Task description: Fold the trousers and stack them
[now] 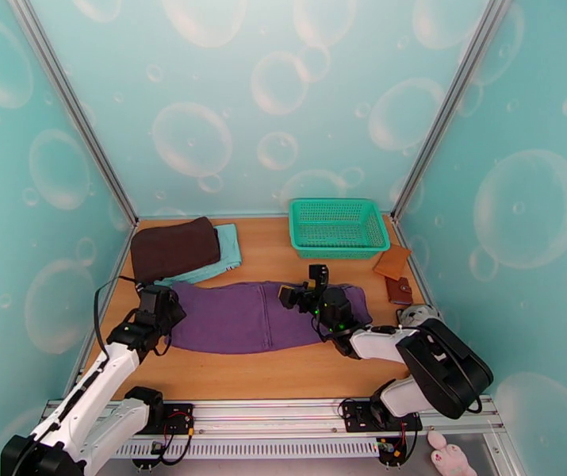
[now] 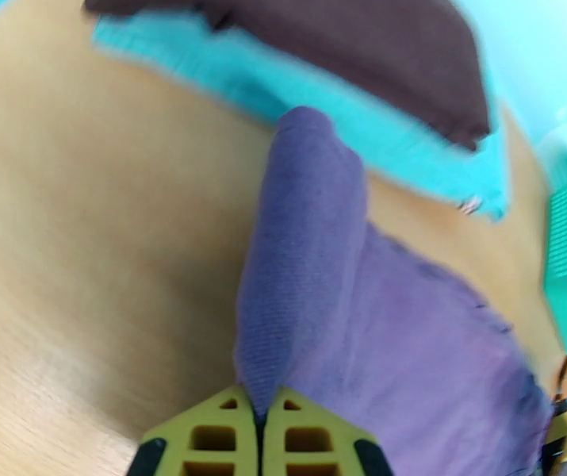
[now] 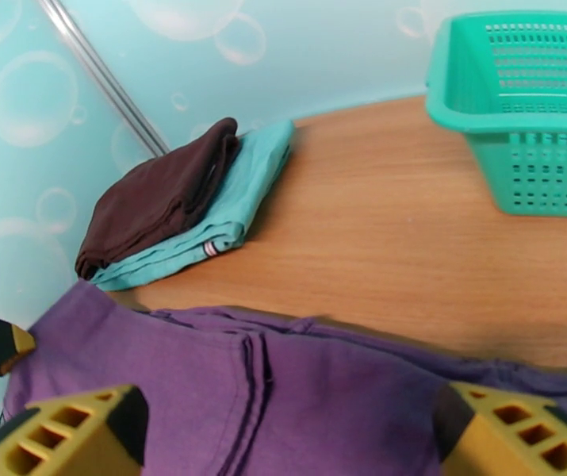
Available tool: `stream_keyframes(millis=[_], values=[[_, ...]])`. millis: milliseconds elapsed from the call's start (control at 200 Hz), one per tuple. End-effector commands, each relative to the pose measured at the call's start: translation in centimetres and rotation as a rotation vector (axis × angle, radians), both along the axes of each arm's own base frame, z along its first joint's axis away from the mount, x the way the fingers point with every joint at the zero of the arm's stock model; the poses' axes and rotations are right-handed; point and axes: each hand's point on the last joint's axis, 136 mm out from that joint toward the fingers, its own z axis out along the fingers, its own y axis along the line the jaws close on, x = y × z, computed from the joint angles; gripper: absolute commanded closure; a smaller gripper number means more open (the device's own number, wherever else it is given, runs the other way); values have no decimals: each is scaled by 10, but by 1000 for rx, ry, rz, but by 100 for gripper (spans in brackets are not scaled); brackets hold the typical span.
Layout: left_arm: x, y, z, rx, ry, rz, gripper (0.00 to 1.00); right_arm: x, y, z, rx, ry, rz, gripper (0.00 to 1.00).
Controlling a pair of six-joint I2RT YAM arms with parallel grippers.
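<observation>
Wooden table (image 1: pixel 283 374) beneath the trousers (image 1: pixel 235 315), left end nipped in left pincer (image 2: pixel 259 410), right pincer (image 1: pixel 303 285) agape above them.

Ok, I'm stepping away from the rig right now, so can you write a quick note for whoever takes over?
Left gripper: jaws shut on the trousers' left end, a ridge of fabric pinched up.
Right gripper: jaws open, above the right end, holding nothing.
Trousers stretched out on the table, near the dark brown cloth lying on the teal cloth.
Done: left grasp. Left: right grasp, folding, stacking.
</observation>
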Motion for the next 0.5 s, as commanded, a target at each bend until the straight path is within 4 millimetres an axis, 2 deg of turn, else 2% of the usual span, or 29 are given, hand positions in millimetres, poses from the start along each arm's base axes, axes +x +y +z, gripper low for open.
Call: stream_keyframes(millis=[0,125,145,175,280,370,495], values=[[-4,19,19,120,36,20,100,4,-22,10,35,-24,-112,1],[-2,30,47,175,17,44,100,3,-27,13,29,-17,-140,1],[-3,33,47,187,26,49,100,4,-28,12,27,-10,-143,1],[0,37,63,197,-1,63,100,5,-27,12,25,-4,-144,1],[1,52,88,255,-15,105,100,6,-26,18,8,-11,-132,1],[1,60,92,297,5,122,100,4,-23,23,-2,-22,-106,1],[4,58,87,293,0,101,100,3,5,14,-3,29,21,1]])
